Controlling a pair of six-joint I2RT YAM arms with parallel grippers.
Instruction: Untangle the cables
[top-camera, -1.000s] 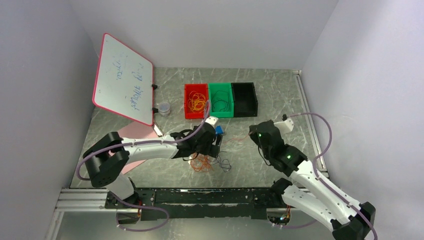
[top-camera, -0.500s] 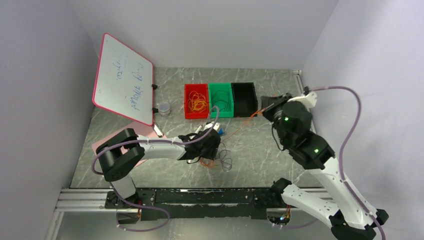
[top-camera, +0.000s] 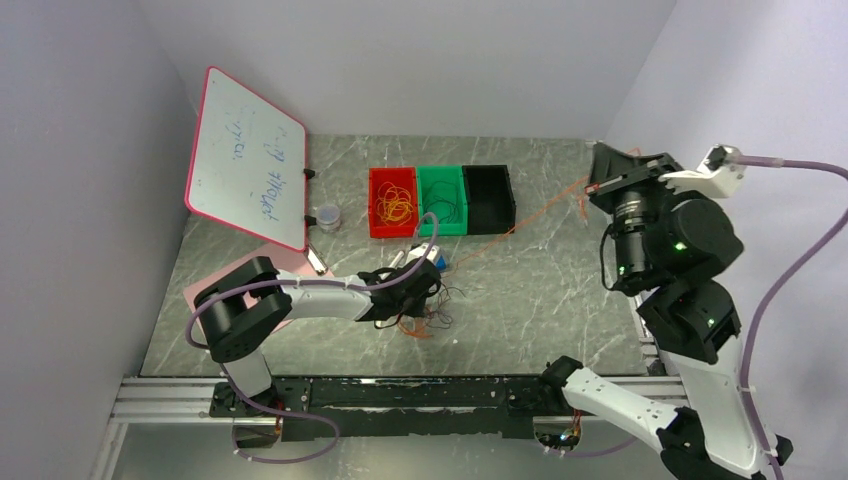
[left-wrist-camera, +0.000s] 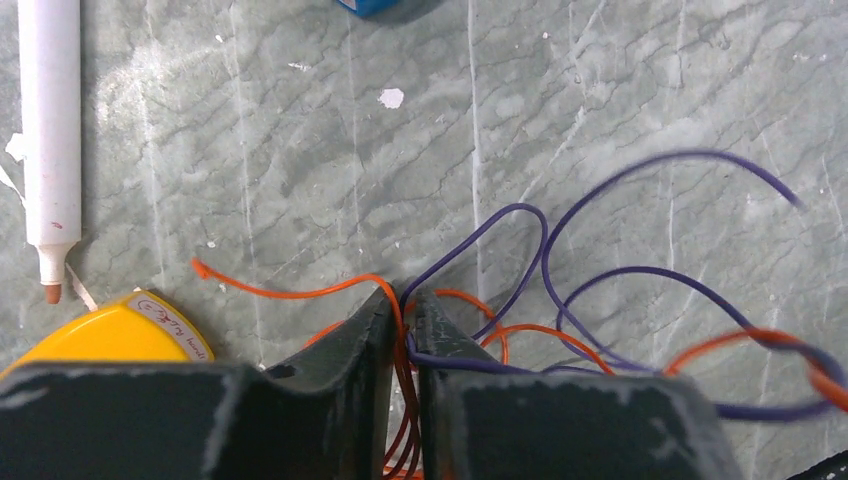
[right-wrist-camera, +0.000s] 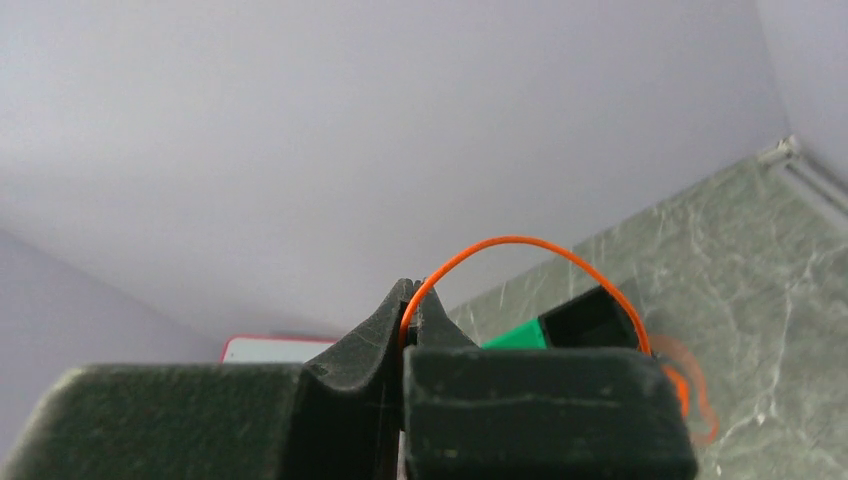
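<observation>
Red, green and black plastic bins stand in a row, walls touching, toward the far side of the grey marbled table (top-camera: 530, 300). We see a heap of yellow-orange loops (top-camera: 395, 207) in the red bin (top-camera: 373, 205) and a few thin dark loops (top-camera: 445, 210) in the green bin (top-camera: 421, 200). The inside of the black bin (top-camera: 510, 200) is too dark for us to tell what it holds.

The cables (top-camera: 428, 318) lie in a loose tangle on the table, nearer the arms than the bins, with red-orange and dark purple strands crossing one another. The left gripper (left-wrist-camera: 405, 300) is down on this tangle, its jaws drawn almost together with several red-orange strands pinched between them. In its wrist view we see purple loops fanning out to one side, a white marker (left-wrist-camera: 45, 130) lying apart on the other, and a yellow object (left-wrist-camera: 115, 330) just beside the fingers. A blue object (top-camera: 438, 261) sits near.

The right gripper (right-wrist-camera: 408, 300) is raised high at the right of the table, jaws pressed together on one orange strand (top-camera: 520, 222). That strand runs from the tangle across the table and up to the fingers, passing just in front of the black bin.

A pink-rimmed whiteboard (top-camera: 245, 160) leans at the left, with a small jar (top-camera: 327, 217) near its foot.
</observation>
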